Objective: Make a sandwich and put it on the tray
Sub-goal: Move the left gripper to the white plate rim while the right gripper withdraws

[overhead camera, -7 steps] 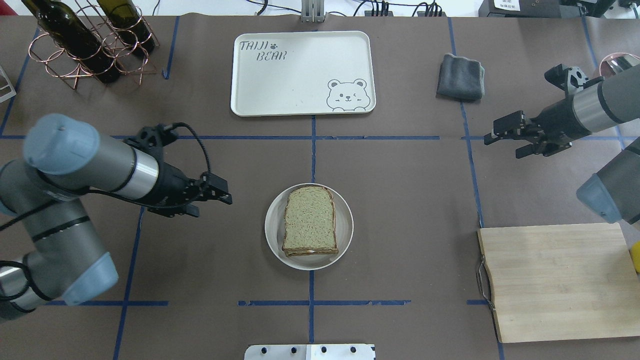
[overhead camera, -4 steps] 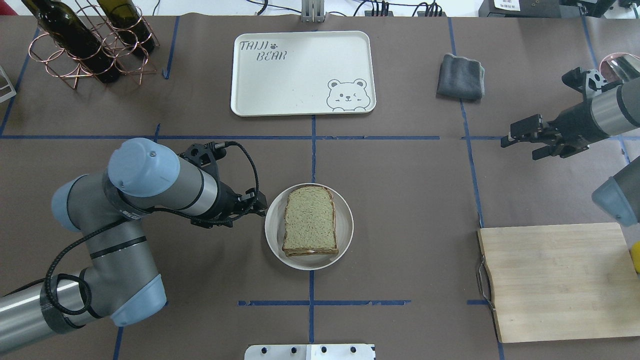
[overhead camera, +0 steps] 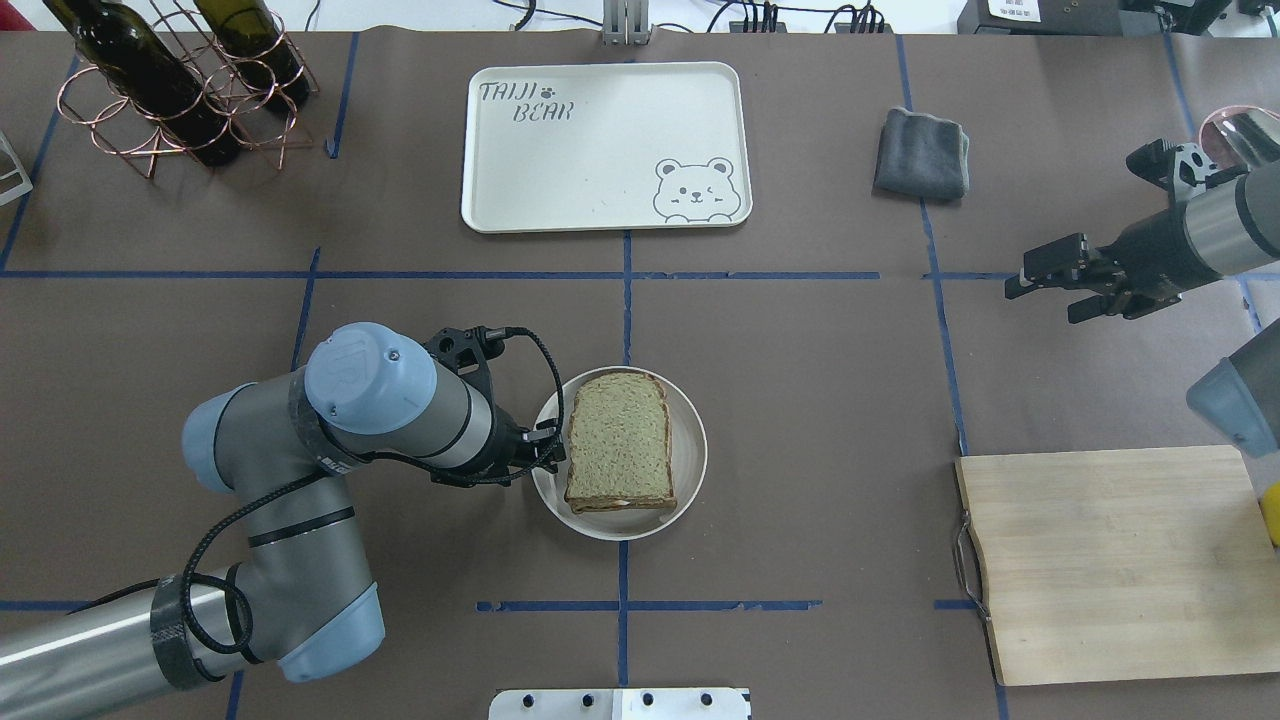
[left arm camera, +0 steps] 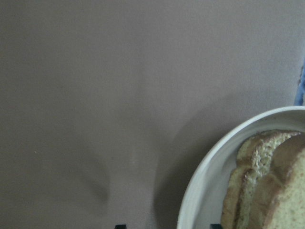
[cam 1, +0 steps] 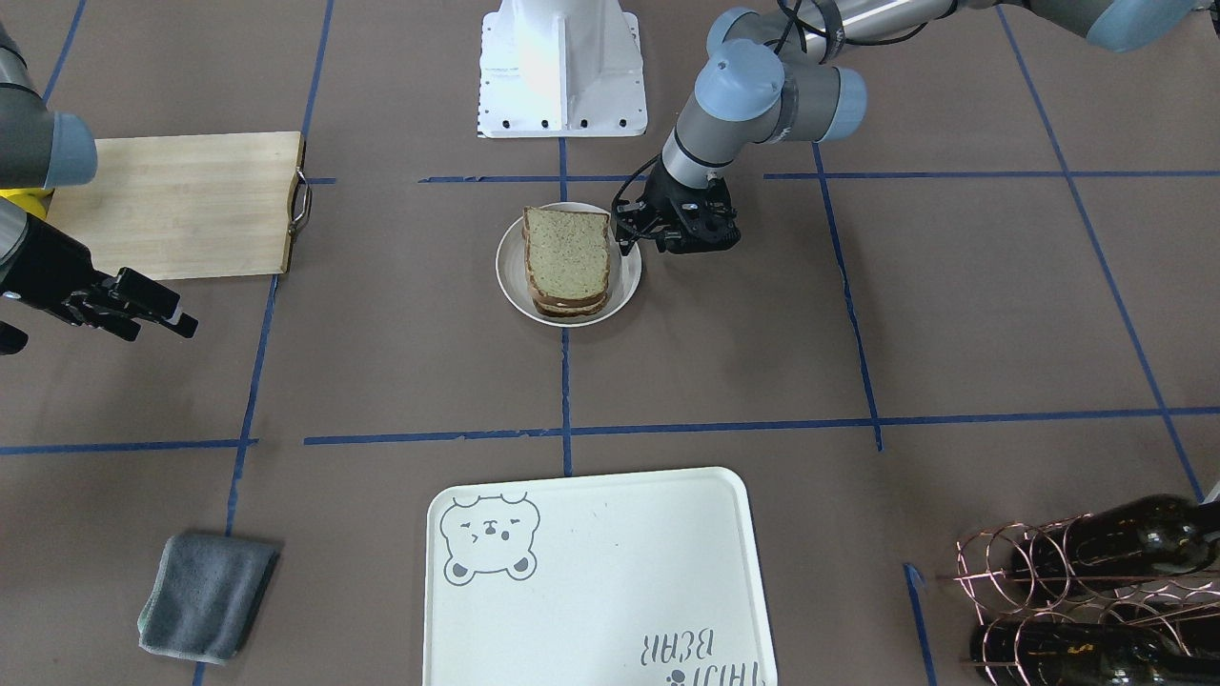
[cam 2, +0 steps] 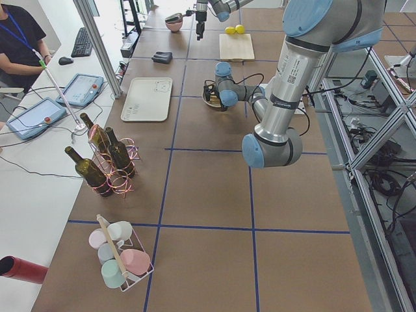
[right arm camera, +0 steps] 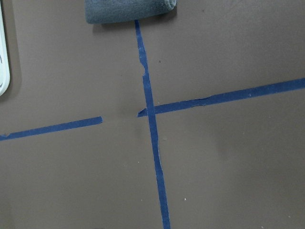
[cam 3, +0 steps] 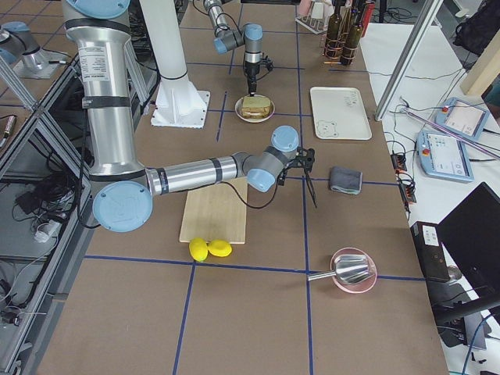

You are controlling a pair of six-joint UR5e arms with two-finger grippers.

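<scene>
The sandwich (overhead camera: 620, 440), two brown-crusted bread slices stacked with only a thin pale sliver showing between them, lies on a small round white dish (overhead camera: 692, 450) at the table's middle. My left gripper (overhead camera: 547, 450) is low at the dish's left rim and open. In the left wrist view the dish rim (left arm camera: 205, 181) runs between the two fingertips, with the sandwich (left arm camera: 271, 186) just beyond. The cream tray (overhead camera: 600, 150) with the bear drawing lies at the far middle with nothing on it. My right gripper (overhead camera: 1040, 298) is open and empty, over the table at the right.
A pale wooden cutting board (overhead camera: 1110, 560) lies at the near right, with two lemons (cam 3: 209, 248) beside it. A folded grey cloth (overhead camera: 922, 153) lies right of the tray. A copper rack of wine bottles (overhead camera: 180, 90) stands at the far left.
My left arm has swung right and down, bringing its gripper from well left of the dish to the dish's left rim. My right gripper has drawn back to the right.
</scene>
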